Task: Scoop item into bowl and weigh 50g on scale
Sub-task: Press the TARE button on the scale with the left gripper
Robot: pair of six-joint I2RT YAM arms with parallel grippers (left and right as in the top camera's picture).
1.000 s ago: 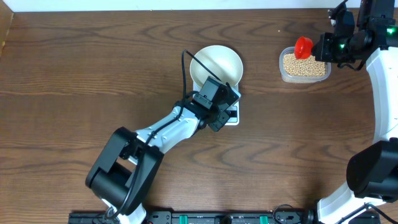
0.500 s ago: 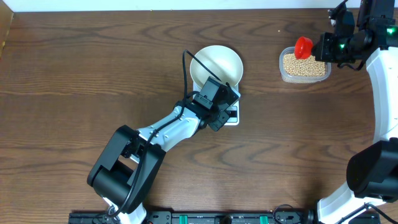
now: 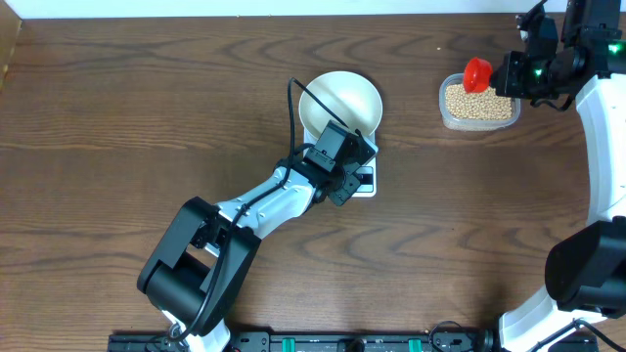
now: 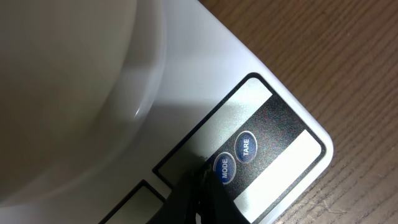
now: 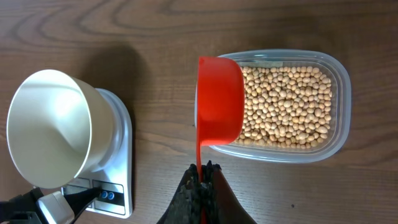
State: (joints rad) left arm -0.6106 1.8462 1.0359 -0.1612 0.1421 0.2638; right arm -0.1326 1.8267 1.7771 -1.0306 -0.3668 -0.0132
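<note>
Dead centre of the overhead view, the left tool [image 4: 202, 198], tips pressed together, touches the scale's [image 4: 211, 68] MODE button [image 4: 224, 168], with the empty bowl [image 3: 339, 103] sitting on top. I'd press lightly, then hit TARE [image 4: 246, 147]. The right tool [image 5: 202, 183] pinches the scoop [image 5: 219, 99] over the beans [image 5: 286, 106], upper right.

overhead — straight down, far | left wrist — close on scale [image 4: 211, 68] | right wrist — higher, shares scale, bowl [image 5: 50, 127]

scale [image 3: 369, 187]: mostly under bowl [image 3: 339, 102], left arm [image 3: 279, 196] | display [image 5: 79, 184]: too small to read | left fingers [image 4: 181, 203]: cut off
</note>
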